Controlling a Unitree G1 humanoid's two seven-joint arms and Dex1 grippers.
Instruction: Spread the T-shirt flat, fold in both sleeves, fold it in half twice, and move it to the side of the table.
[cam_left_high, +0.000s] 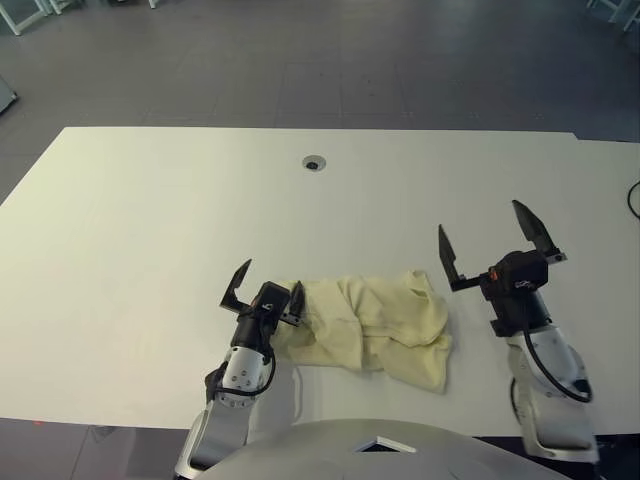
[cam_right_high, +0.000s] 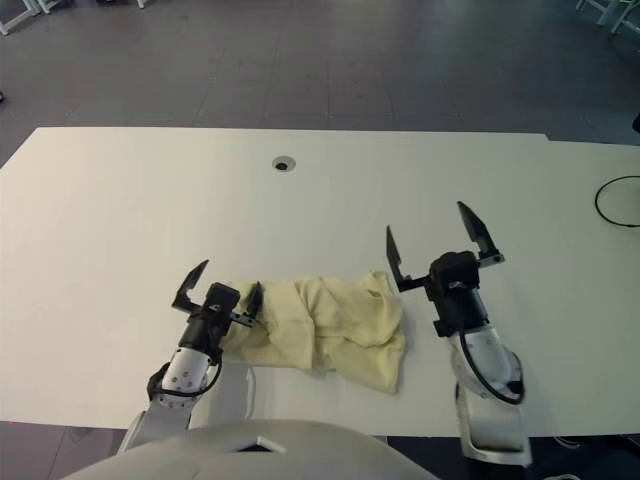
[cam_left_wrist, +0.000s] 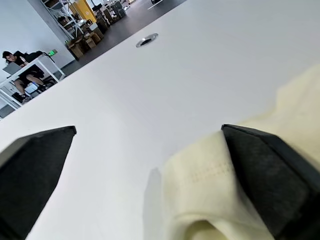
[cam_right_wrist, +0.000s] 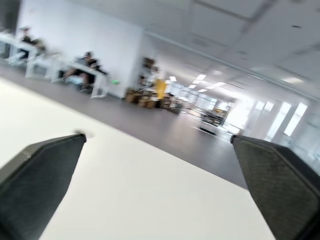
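T-shirt (cam_left_high: 365, 325) lay crumpled on the table (cam_left_high: 150, 220). Left gripper (cam_left_high: 272, 278), fingers spread, had one finger against the T-shirt's left end; right gripper (cam_left_high: 480, 220), also spread, sat just beside its right end.

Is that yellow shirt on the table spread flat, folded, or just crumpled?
Crumpled. The T-shirt lies bunched in uneven wrinkles and lumps on the table, neither flat nor neatly folded.

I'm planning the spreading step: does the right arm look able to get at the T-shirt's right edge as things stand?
Probably yes. The right gripper is open just to the right of the crumpled T-shirt, apart from it, and only table surface lies between them.
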